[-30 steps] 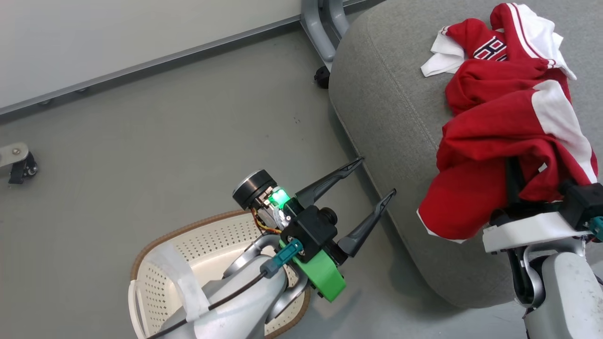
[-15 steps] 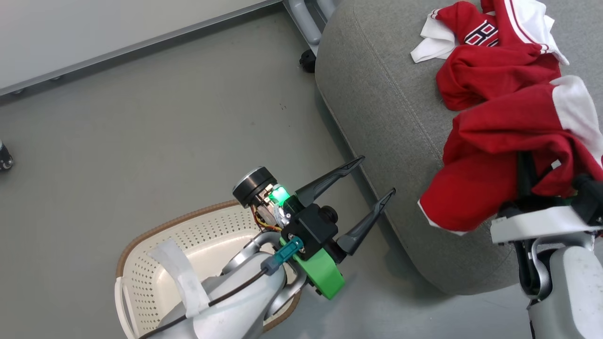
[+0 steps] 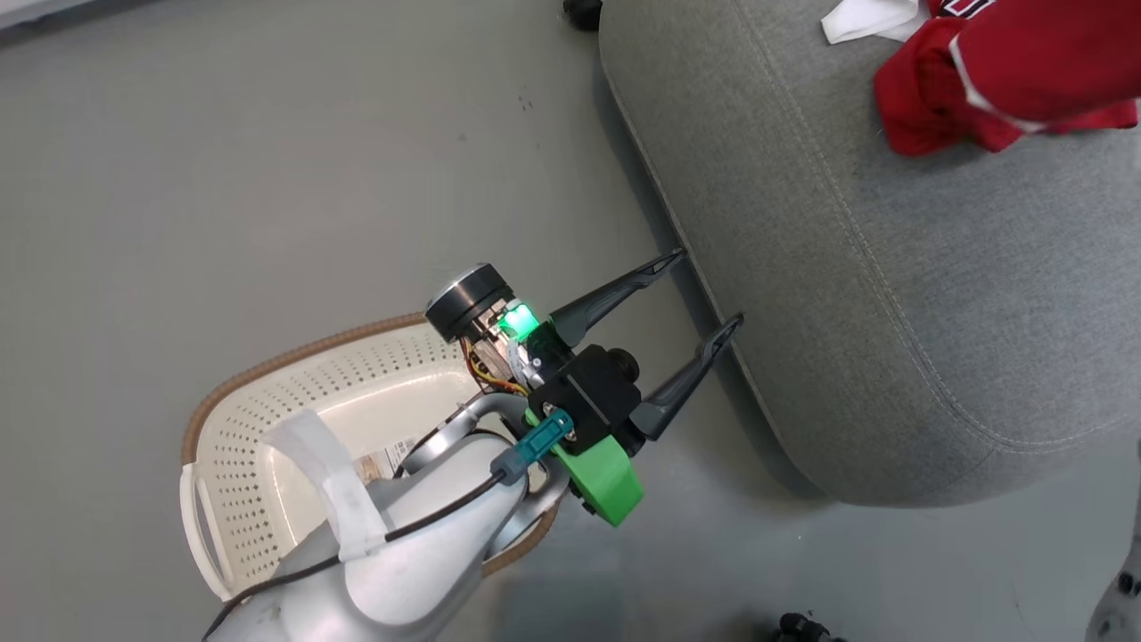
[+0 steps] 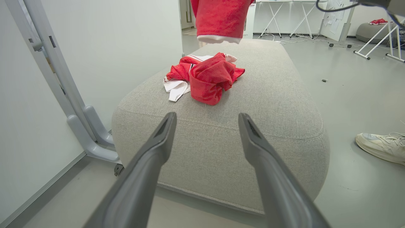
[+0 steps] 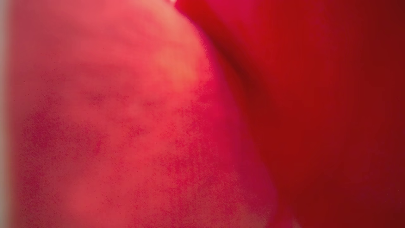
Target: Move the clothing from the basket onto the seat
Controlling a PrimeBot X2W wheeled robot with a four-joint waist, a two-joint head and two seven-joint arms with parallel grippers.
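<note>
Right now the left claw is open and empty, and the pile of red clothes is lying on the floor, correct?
Wrong on one point: the pile of red clothes lies on top of the grey seat, as the left wrist view shows. The left claw is open and empty, as you said.

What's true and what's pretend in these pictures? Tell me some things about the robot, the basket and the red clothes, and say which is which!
1. The left gripper is open and holds nothing. True.
2. The basket sits on top of the seat. False: it stands on the floor beside the seat.
3. Red clothing lies in a heap on the seat. True.
4. The seat is bright blue. False: it is grey.
</note>
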